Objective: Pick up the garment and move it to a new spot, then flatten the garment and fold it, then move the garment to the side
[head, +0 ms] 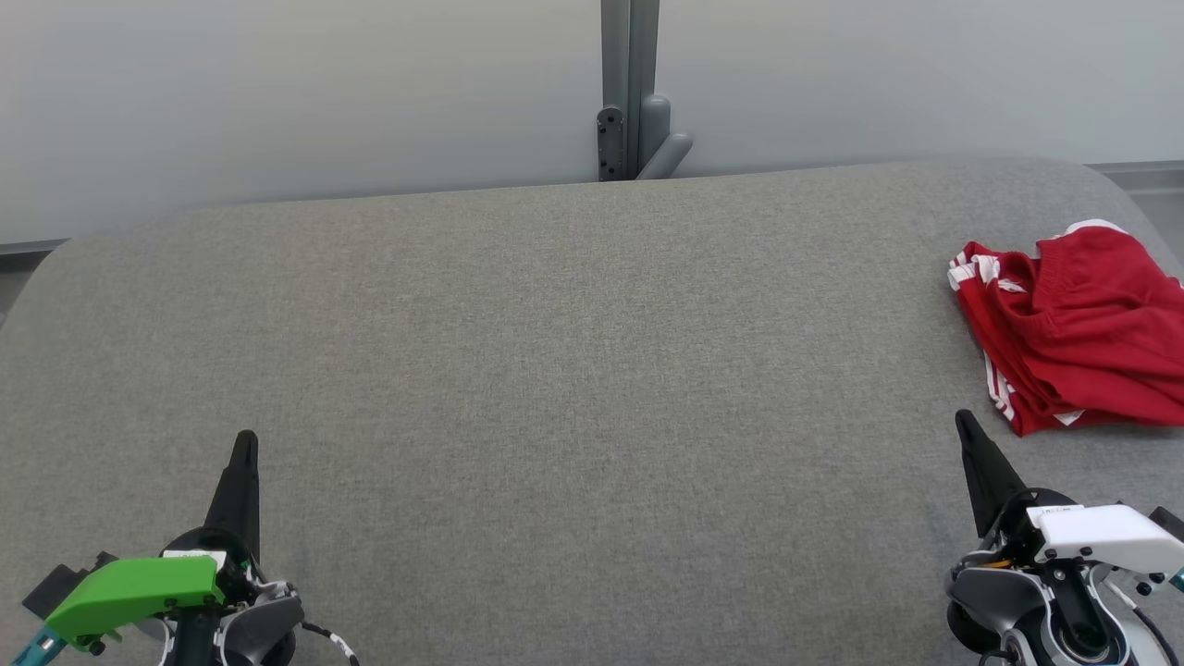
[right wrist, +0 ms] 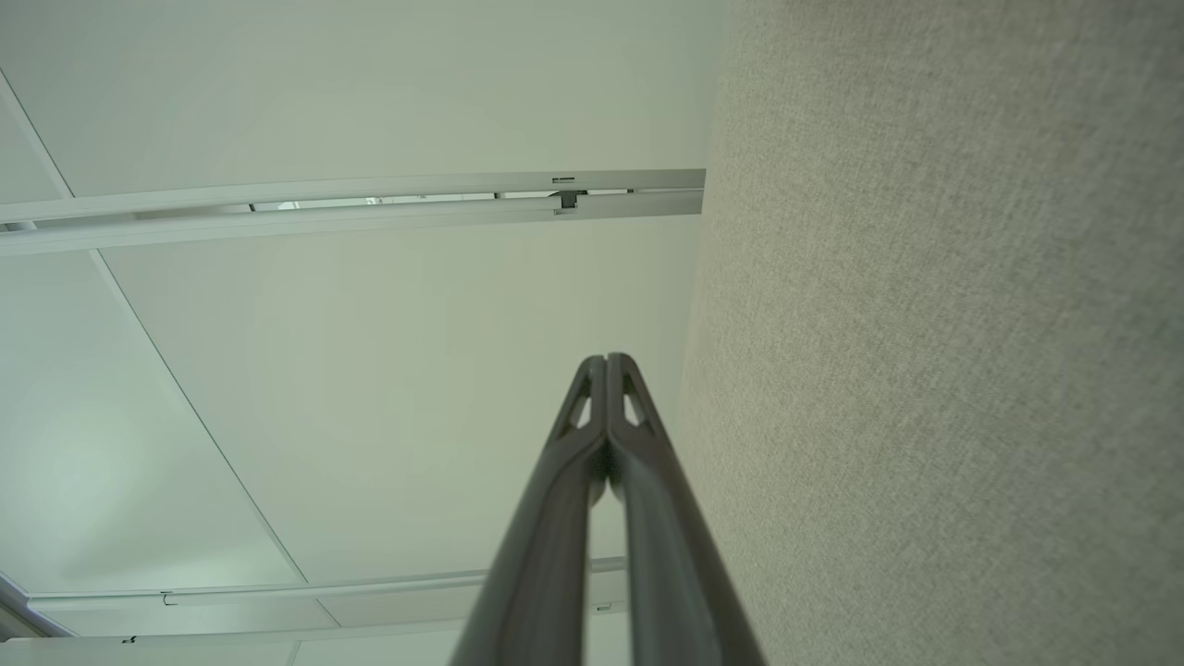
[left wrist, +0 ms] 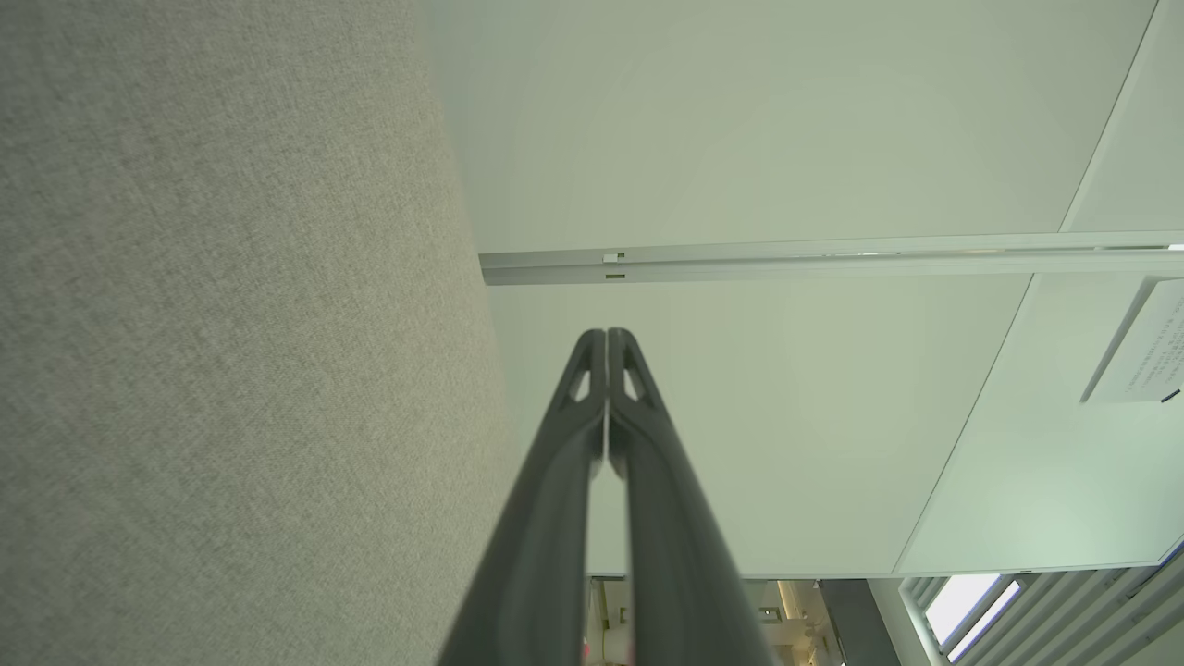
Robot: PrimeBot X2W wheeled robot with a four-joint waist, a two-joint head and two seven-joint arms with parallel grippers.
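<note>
I have the garment [head: 1073, 338] at the far right of the table [head: 555, 370], a pair of red shorts with white stripes down the side seam. It lies rumpled in loose folds, its right part running out of the head view. My right tool [head: 967, 427] sits at the lower right with its tip pointing up the view. The shorts lie just beyond that tip and a little to its right, near but not touching, with a strip of grey cloth between them. My left tool [head: 244, 449] is at the lower left, well apart from the garment, with the whole width of the table between.

Both tools are pinched closed and hold nothing. In each wrist view the two dark fingers [left wrist: 647, 481] meet along their length up to the tips. The grey table cloth runs beside them on one side and pale wall panels [left wrist: 786, 120] on the other.

The left wrist carries a green cover [head: 134, 592] and the right wrist a white cover [head: 1101, 532].

As for writing, the left wrist view shows a white sheet [left wrist: 1147, 347] fixed to the wall at the right edge. It has lines of small print that I cannot read. The white marks on the shorts read to me as stripes, not letters.
</note>
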